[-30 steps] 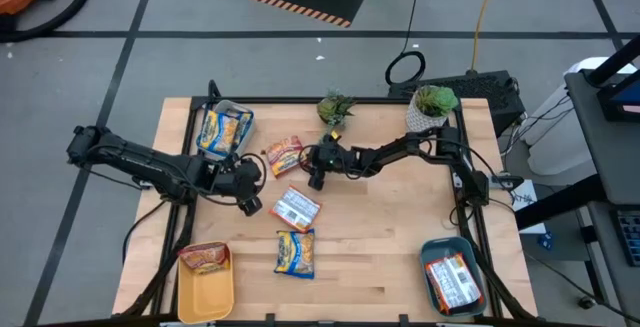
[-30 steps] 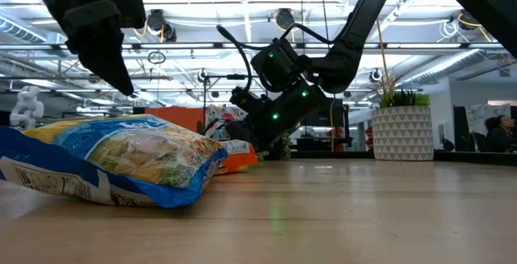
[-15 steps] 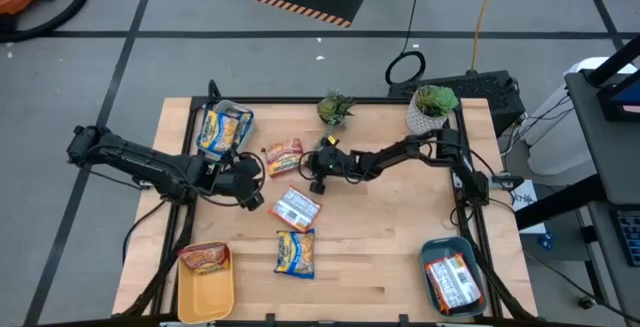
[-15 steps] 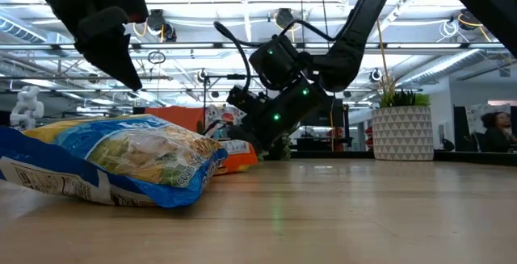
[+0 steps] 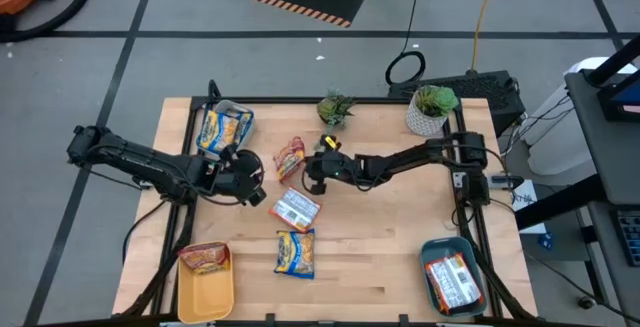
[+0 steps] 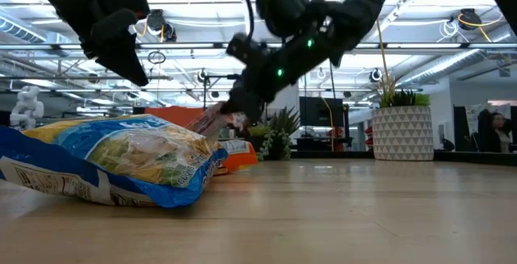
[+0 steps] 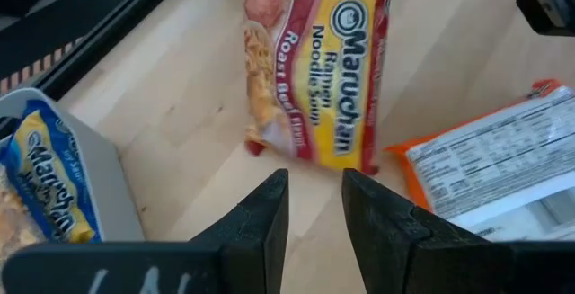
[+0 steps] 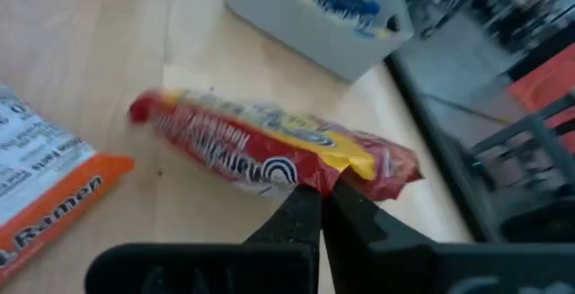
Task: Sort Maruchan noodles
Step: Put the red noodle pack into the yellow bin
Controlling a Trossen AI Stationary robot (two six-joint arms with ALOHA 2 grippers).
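Jaws of your right gripper (image 5: pixel 305 165) are clamped on the edge of a red-and-yellow noodle packet (image 5: pixel 290 157), lifting it off the worktop (image 5: pixel 380 237) mid-table for sorting, while your left gripper (image 5: pixel 250 172) hovers nearby, slightly parted and empty.

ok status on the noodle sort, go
Right pincer shut on red-and-yellow packet, lifting it off the table. Left pincer empty, hovering close beside it. Path clear.
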